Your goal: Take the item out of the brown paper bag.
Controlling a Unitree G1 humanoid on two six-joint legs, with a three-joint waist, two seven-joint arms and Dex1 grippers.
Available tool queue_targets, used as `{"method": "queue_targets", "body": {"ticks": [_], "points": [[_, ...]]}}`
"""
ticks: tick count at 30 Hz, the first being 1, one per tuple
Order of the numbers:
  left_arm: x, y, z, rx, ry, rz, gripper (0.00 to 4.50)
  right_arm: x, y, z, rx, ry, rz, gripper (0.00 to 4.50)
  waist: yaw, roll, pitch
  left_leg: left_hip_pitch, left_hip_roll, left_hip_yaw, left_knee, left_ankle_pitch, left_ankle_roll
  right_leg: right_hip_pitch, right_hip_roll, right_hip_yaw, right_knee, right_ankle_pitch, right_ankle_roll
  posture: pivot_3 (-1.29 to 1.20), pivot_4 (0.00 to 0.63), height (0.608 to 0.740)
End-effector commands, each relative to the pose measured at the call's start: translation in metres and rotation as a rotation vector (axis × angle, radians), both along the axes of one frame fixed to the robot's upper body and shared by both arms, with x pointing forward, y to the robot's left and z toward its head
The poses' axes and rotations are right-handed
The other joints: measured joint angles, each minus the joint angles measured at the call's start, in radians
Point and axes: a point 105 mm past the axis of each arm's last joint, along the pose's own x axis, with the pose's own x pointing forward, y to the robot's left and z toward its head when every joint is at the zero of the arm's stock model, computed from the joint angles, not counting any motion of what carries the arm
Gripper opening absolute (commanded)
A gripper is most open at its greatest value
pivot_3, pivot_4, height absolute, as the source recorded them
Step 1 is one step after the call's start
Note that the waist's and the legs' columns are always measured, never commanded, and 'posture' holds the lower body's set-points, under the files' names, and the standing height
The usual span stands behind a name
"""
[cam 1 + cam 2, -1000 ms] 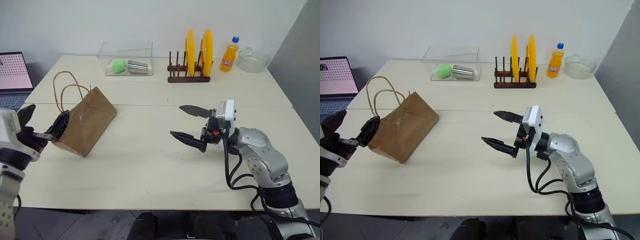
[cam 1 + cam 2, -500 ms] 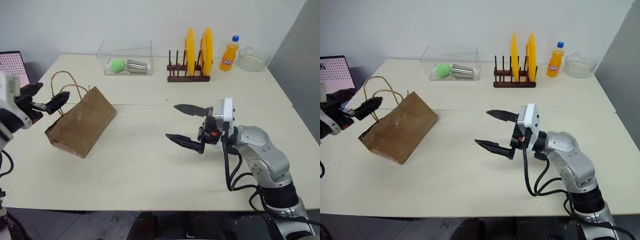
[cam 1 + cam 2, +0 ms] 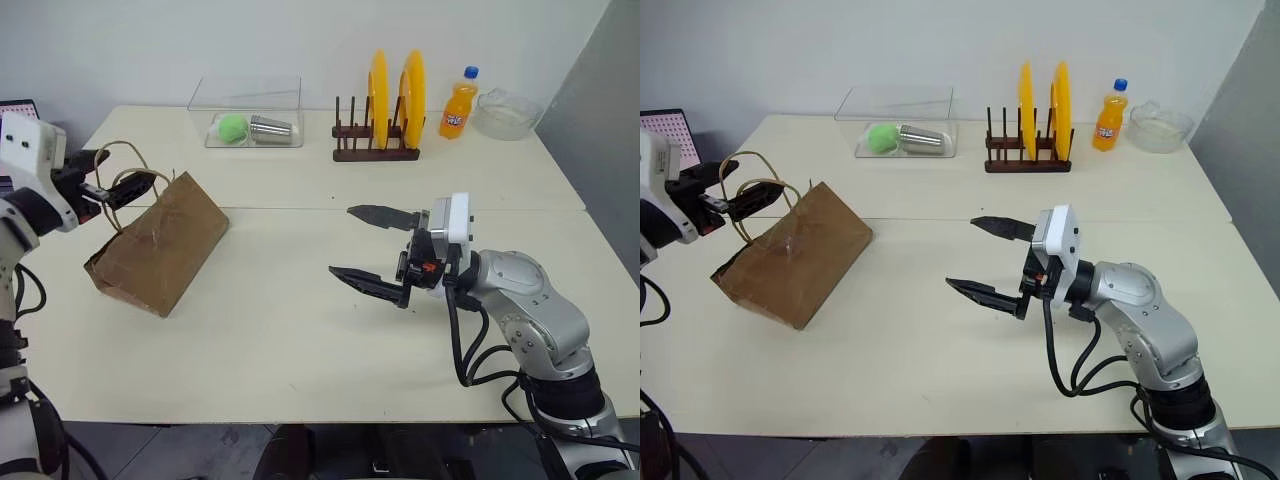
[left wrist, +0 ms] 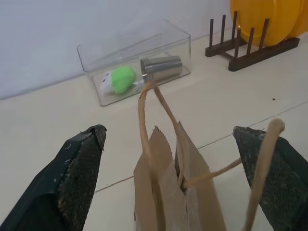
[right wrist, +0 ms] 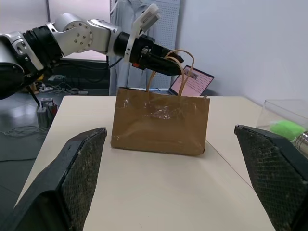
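Left wrist view: left claw (image 4: pixel 175 159) gapes wide around the bag's handles (image 4: pixel 150 115), gripping nothing.

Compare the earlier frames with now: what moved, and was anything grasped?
The left gripper moved from the creased brown paper bag's near end to its tan cord handles, fingers open around them, nothing clamped. The bag, and the right gripper, open above the table, stayed put.
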Motion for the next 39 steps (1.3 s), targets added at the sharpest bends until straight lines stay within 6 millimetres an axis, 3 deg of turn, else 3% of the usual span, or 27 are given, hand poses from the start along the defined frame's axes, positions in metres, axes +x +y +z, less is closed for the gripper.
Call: {"method": "queue_targets", "body": {"ticks": [1, 14, 26, 33, 39], "points": [[0.000, 0.000, 0.016, 0.026, -0.046, -0.020, 3.86, -0.006, -0.002, 0.010, 0.010, -0.049, 0.002, 4.50, 0.000, 0.000, 0.000, 0.000, 0.000, 0.000, 0.000, 0.000, 0.000, 0.000, 0.000, 0.000, 0.000, 0.000, 0.000, 0.00, 0.150, 0.740], [0.005, 0.012, 0.009, 0.103, 0.018, -0.014, 0.02, -0.007, -0.003, 0.010, -0.001, -0.054, 0.002, 4.50, -0.002, 0.000, 0.000, 0.000, 0.000, 0.000, 0.001, 0.000, 0.000, 0.000, 0.000, 0.000, 0.001, 0.000, 0.000, 0.00, 0.150, 0.740], [0.025, -0.034, 0.060, 0.147, -0.068, -0.265, 0.02, -0.003, -0.014, 0.006, -0.039, -0.039, -0.057, 4.50, 0.000, -0.001, 0.000, -0.001, -0.001, 0.000, 0.003, 0.000, 0.000, 0.000, 0.000, -0.001, 0.002, 0.000, 0.000, 0.00, 0.150, 0.740], [0.047, -0.089, 0.098, 0.182, -0.146, -0.445, 0.02, -0.008, -0.024, 0.003, -0.066, -0.006, -0.083, 4.50, 0.001, -0.004, 0.001, -0.004, -0.001, -0.001, 0.004, 0.000, 0.000, 0.000, 0.000, -0.002, 0.002, 0.000, 0.001, 0.00, 0.150, 0.740], [0.062, -0.139, 0.100, 0.194, -0.163, -0.577, 0.02, -0.010, -0.034, -0.002, -0.082, 0.027, -0.158, 4.50, -0.006, -0.004, 0.001, -0.004, -0.001, 0.000, 0.004, 0.000, 0.000, -0.001, 0.000, -0.001, 0.002, 0.001, 0.001, 0.00, 0.150, 0.740]]}}
